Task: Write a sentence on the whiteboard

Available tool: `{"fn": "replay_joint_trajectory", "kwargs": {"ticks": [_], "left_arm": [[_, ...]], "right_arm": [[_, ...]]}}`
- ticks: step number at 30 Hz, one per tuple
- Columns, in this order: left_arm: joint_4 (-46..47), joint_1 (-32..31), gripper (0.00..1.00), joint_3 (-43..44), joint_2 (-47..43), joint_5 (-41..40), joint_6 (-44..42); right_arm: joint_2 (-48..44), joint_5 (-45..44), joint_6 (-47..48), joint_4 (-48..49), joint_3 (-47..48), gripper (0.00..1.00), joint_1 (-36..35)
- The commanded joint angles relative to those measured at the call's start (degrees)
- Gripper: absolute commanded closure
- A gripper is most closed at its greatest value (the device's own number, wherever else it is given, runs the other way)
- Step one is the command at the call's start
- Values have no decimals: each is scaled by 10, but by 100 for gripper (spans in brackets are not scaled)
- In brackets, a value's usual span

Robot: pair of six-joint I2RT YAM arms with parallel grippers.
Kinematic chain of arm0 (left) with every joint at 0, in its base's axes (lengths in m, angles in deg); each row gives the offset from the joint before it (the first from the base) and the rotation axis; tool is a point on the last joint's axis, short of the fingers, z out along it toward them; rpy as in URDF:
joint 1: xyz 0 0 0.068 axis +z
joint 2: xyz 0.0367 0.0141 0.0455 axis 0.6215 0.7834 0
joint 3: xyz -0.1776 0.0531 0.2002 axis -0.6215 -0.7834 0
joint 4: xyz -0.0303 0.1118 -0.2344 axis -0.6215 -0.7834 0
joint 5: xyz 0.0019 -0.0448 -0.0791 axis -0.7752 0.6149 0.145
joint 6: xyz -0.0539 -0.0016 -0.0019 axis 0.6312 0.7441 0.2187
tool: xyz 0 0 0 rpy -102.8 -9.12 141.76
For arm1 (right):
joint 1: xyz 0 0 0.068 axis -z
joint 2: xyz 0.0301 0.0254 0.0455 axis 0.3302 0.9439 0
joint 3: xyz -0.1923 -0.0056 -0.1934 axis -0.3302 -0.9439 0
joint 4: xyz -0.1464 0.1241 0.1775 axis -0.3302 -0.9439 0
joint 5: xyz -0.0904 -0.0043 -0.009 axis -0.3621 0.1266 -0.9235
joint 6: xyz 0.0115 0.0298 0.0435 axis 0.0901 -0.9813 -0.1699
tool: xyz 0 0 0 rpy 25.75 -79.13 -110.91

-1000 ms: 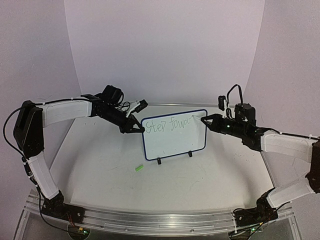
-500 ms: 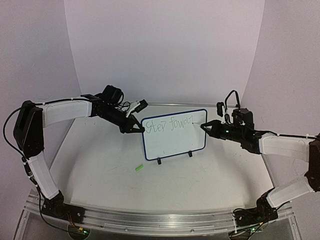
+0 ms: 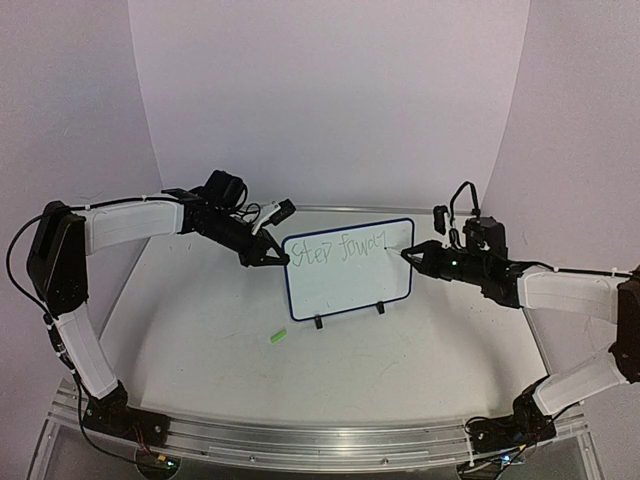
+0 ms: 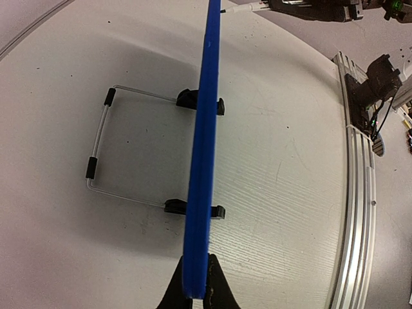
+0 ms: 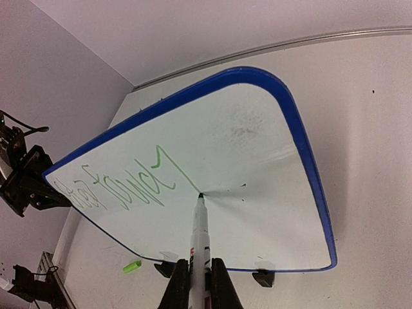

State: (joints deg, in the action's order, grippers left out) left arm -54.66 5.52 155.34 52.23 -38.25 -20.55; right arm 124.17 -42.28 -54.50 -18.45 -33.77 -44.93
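One whiteboard (image 3: 348, 275) between end effectors (image 3: 280, 259) (image 3: 420, 250) (upright)

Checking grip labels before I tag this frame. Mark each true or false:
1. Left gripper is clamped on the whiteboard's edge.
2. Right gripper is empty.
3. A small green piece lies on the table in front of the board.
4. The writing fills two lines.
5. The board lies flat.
1. True. The left gripper is shut on the left edge of the whiteboard.
2. False. The right gripper holds a marker, its tip at the board's face.
3. True. The small green piece lies on the table, apart from the board.
4. False. The writing runs in one line along the top.
5. False. It stands upright on two clip feet, with a wire stand behind.
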Motion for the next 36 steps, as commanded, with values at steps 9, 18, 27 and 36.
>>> {"fn": "replay_joint_trajectory", "kwargs": {"ticks": [9, 18, 27, 36], "left_arm": [[-23, -7, 100, 11, 10, -27, -19], [-24, -7, 100, 11, 10, -26, -19], [-23, -7, 100, 11, 10, -27, -20], [-24, -7, 100, 11, 11, -27, -19]], "right_arm": [[-21, -15, -10, 30, 30, 100, 2], [-25, -22, -14, 40, 28, 100, 2], [-24, -52, -19, 40, 16, 100, 2], [-21, -55, -21, 40, 11, 100, 2]]}}
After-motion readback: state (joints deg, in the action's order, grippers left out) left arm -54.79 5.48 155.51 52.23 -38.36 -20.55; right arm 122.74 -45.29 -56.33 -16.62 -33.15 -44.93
